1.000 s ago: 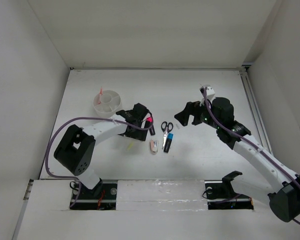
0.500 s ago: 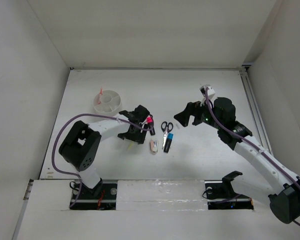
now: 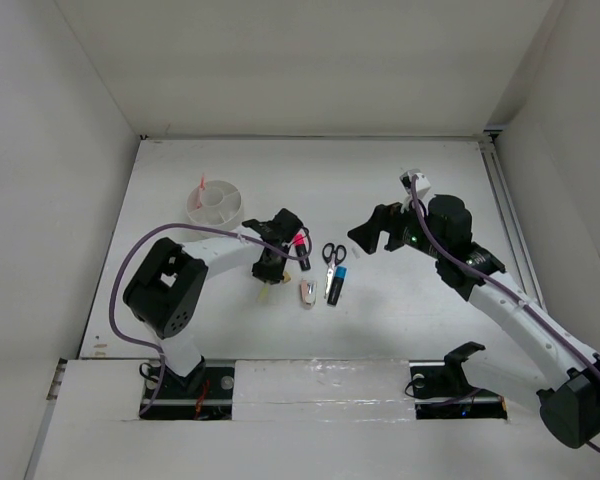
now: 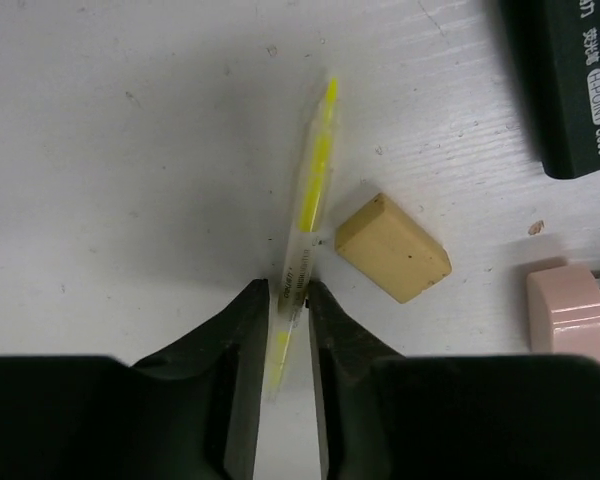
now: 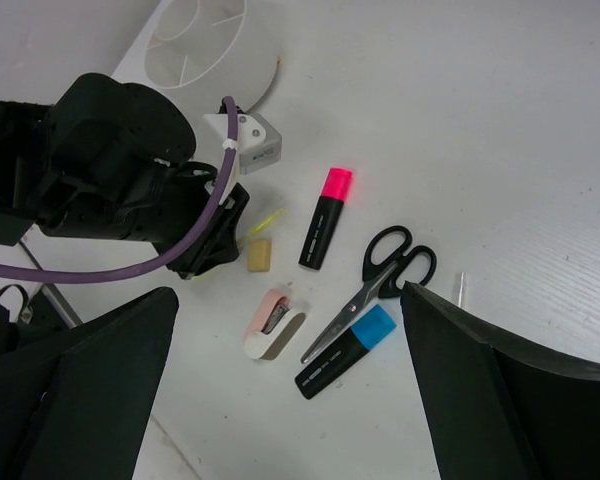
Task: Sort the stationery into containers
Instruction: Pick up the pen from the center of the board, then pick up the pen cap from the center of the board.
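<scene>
Yellow stick (image 4: pixel 310 190) points lengthwise away, nipped by left hand (image 4: pixel 288 292).

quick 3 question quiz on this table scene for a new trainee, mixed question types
1. True or false: the right gripper holds the black-handled metal scissors.
2. What sits between the fingers of the left gripper? A tan block eraser; B thin yellow stick; C round white tray.
3. Fill in: the black highlighter beside the scissors' blades has a ___ cap.
Key: 1 false; 2 B; 3 blue.

L end effector (image 4: pixel 286 296) pinching yellow stick (image 4: pixel 311 190), eraser (image 4: pixel 393 247) beside.
</scene>
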Robot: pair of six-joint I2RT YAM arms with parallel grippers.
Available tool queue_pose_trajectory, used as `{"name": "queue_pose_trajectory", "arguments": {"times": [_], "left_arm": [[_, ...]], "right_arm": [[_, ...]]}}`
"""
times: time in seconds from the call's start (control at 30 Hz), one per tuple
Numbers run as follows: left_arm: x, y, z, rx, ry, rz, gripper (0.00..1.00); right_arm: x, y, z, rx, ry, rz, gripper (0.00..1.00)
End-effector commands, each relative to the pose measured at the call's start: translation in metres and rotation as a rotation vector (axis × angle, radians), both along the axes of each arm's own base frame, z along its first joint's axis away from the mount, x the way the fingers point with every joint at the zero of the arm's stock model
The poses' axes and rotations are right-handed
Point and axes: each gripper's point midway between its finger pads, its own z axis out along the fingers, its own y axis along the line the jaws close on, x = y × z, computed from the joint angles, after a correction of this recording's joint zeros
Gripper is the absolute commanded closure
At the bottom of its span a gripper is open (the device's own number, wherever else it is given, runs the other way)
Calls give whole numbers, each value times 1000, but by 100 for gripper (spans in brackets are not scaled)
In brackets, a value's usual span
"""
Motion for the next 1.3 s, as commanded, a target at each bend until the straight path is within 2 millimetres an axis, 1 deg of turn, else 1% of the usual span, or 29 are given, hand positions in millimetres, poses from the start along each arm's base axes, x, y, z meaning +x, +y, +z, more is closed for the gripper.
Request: {"name": "queue_pose_trajectory", "arguments": {"times": [0.0, 0.03, 0.07, 0.1, 0.2, 0.27, 0.4, 0.5, 0.57, 0.6, 0.63, 0.67, 0.73, 0.77, 0.8, 0.83, 0.87, 0.9, 0.93, 0.97, 1.0, 1.03, 1.07, 1.1, 1.13, 1.17, 1.2, 1.23, 1.27], "left_arm": [[-7, 13, -11, 64, 40, 0, 83], [-6, 14, -11, 75, 32, 3, 87], [-5, 16, -11, 82, 26, 5, 95], [-7, 17, -11, 85, 33, 13, 100], [-6, 20, -8, 96, 21, 27, 100], [-5, 23, -5, 106, 8, 41, 100], [5, 30, 15, 126, -74, 79, 100], [13, 28, 37, 91, -145, 90, 100], [25, 22, 64, 45, -219, 101, 100], [25, 24, 74, 48, -233, 105, 100], [27, 23, 83, 33, -251, 108, 100], [34, 23, 104, 18, -309, 122, 100], [38, 23, 123, -3, -349, 131, 100], [41, 22, 141, -28, -390, 139, 100], [42, 22, 150, -41, -409, 134, 100], [44, 20, 156, -59, -430, 137, 100], [48, 17, 167, -88, -462, 142, 100], [49, 17, 180, -117, -501, 139, 100], [56, 10, 193, -166, -553, 131, 100], [56, 3, 199, -192, -582, 112, 100], [48, -4, 205, -231, -610, 80, 100], [48, -6, 210, -260, -633, 65, 100], [51, -12, 219, -309, -674, 53, 100], [50, -14, 224, -338, -688, 47, 100], [46, -14, 231, -374, -716, 44, 100], [43, -14, 233, -392, -723, 39, 100], [40, -14, 235, -411, -728, 32, 100], [33, -11, 236, -424, -731, 12, 100], [31, -10, 237, -434, -742, 13, 100]], "right_arm": [[2, 2, 26, 44, -86, 8, 0], [2, 2, 26, 44, -86, 8, 0], [4, -1, 26, 44, -86, -1, 0], [4, -1, 26, 44, -86, -1, 0], [4, -1, 26, 44, -86, -1, 0], [8, 1, 20, 38, -74, -1, 0], [12, -1, 17, 33, -64, -10, 0], [16, 1, 16, 31, -62, -10, 0], [19, -1, 13, 27, -53, -19, 0], [23, -1, 11, 22, -47, -28, 0], [26, 0, 4, 13, -28, -28, 0], [28, 1, 4, 11, -25, -28, 1], [35, 2, -6, -5, 1, -38, 1], [39, 3, -6, -8, 3, -47, 1], [43, 0, -15, -27, 26, -69, 1], [50, 0, -11, -35, 13, -79, 1], [56, 1, -24, -58, 47, -93, 3], [60, 0, -29, -81, 58, -97, 5], [68, 3, -35, -96, 69, -94, 8], [70, 4, -39, -105, 86, -93, 13], [73, 5, -45, -125, 98, -88, 18], [81, 1, -50, -149, 105, -105, 27], [85, 0, -56, -165, 123, -117, 29], [94, 0, -65, -205, 138, -121, 29], [98, -1, -79, -246, 180, -141, 31], [97, -5, -83, -270, 185, -148, 32], [99, -7, -95, -298, 218, -160, 32], [99, -10, -100, -317, 237, -171, 34], [98, -11, -108, -342, 252, -183, 34]]}}
